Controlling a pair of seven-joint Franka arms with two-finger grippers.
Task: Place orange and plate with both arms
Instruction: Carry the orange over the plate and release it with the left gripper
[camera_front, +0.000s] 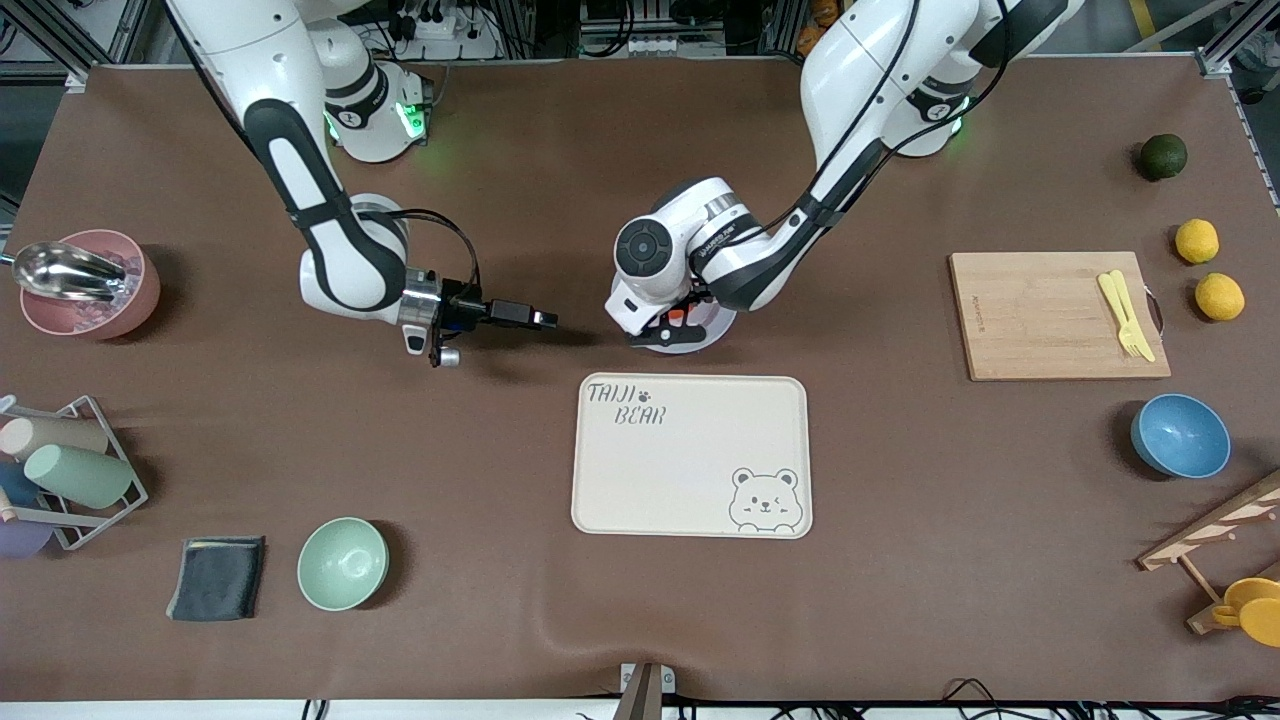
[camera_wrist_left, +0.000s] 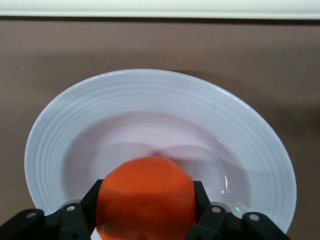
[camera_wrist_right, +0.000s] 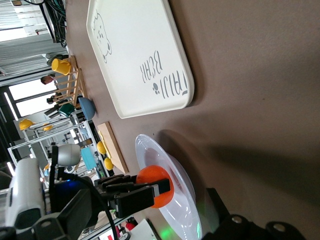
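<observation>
Starting nearest the front camera, a green bowl (camera_front: 342, 563) and a folded dark cloth (camera_front: 217, 577) lie nearer that camera than the tray (camera_front: 690, 455), toward the right arm's end. A blue bowl (camera_front: 1180, 435) sits level with the tray toward the left arm's end. The cream bear-printed tray is bare on the brown table (camera_front: 900, 560). A wooden board (camera_front: 1040, 315) with a yellow fork (camera_front: 1126, 313) lies farther than the blue bowl, two lemons (camera_front: 1208, 270) beside it and a dark green fruit (camera_front: 1162, 156) farther still. A pink bowl (camera_front: 95, 300) with a metal scoop (camera_front: 65, 271) stands at the right arm's end.

Just farther than the tray sits the plate (camera_wrist_left: 165, 110): round, glossy, white with a lavender tint, its wide rim ringed with fine ridges. The left arm covers most of it in the front view.

The orange (camera_wrist_left: 146, 197) is small, red-orange and dimpled. It sits over the plate's well, clamped between the black fingers (camera_wrist_left: 84, 202) of the left gripper (camera_front: 668, 322); whether it touches the plate cannot be told.

The right gripper (camera_front: 520, 316) hovers over bare table beside the plate, toward the right arm's end; its jaws are wide apart.
</observation>
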